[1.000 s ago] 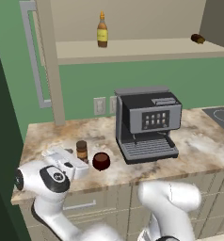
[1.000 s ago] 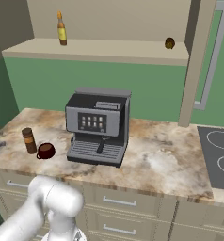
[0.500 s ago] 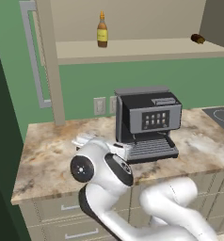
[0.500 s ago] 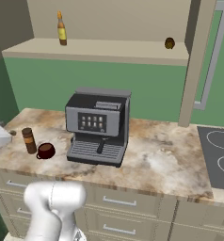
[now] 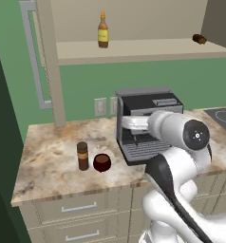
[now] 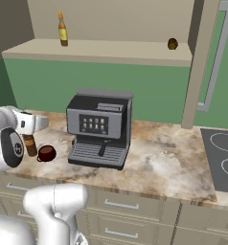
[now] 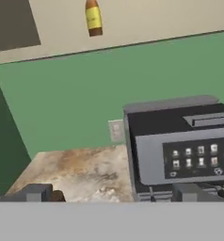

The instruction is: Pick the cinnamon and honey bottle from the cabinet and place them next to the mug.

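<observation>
Marble counter (image 5: 53,163) carries cinnamon (image 5: 82,156) just beside mug (image 5: 101,163). Honey bottle (image 5: 103,31) stands on cabinet (image 5: 134,50) shelf. Gripper (image 7: 111,194) spread wide, empty.

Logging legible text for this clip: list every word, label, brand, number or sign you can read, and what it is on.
No text can be read in these pictures.
Honey bottle: yellow label, any print too small to read.
Coffee machine front panel: a grid of small white icons in the hand view, too blurred to make out.
Cinnamon: plain orange-brown band, no lettering visible.
Mug: no marking visible.
</observation>
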You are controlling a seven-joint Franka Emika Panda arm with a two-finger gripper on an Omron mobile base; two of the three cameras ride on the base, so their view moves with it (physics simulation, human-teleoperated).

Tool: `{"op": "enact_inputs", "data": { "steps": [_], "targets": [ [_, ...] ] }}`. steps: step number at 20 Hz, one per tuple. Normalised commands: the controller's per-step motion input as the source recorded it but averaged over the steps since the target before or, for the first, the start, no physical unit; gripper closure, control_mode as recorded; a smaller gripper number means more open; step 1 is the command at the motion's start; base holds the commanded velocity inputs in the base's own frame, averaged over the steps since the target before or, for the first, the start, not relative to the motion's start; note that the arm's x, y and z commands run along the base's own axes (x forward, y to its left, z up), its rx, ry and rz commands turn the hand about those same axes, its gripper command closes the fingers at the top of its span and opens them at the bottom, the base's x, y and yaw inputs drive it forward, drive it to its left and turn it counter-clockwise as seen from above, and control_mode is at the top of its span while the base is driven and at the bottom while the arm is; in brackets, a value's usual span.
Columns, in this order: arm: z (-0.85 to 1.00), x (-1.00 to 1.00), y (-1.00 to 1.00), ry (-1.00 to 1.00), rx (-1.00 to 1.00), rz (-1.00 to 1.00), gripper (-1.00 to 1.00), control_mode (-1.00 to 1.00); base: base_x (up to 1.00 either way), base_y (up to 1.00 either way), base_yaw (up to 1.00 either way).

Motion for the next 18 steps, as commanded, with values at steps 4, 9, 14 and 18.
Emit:
{"op": "enact_inputs", "data": {
  "steps": [4, 9, 14, 18],
  "targets": [
    [0.96, -0.39, -0.48, 0.15, 0.01, 0.43, -1.0, -1.0, 0.0, 0.0, 0.0],
    [0.85, -0.13, -0.28, 0.23, 0.0, 0.34, -1.0, -1.0, 0.0, 0.0, 0.0],
    [0.28, 0.0, 0.01, 0.04, 0.0, 0.09, -1.0, -1.0, 0.0, 0.0, 0.0],
    [0.44, 0.09, 0.2, -0.04, 0.0, 0.02, -1.0, -1.0, 0.0, 0.0, 0.0]
  ]
}}
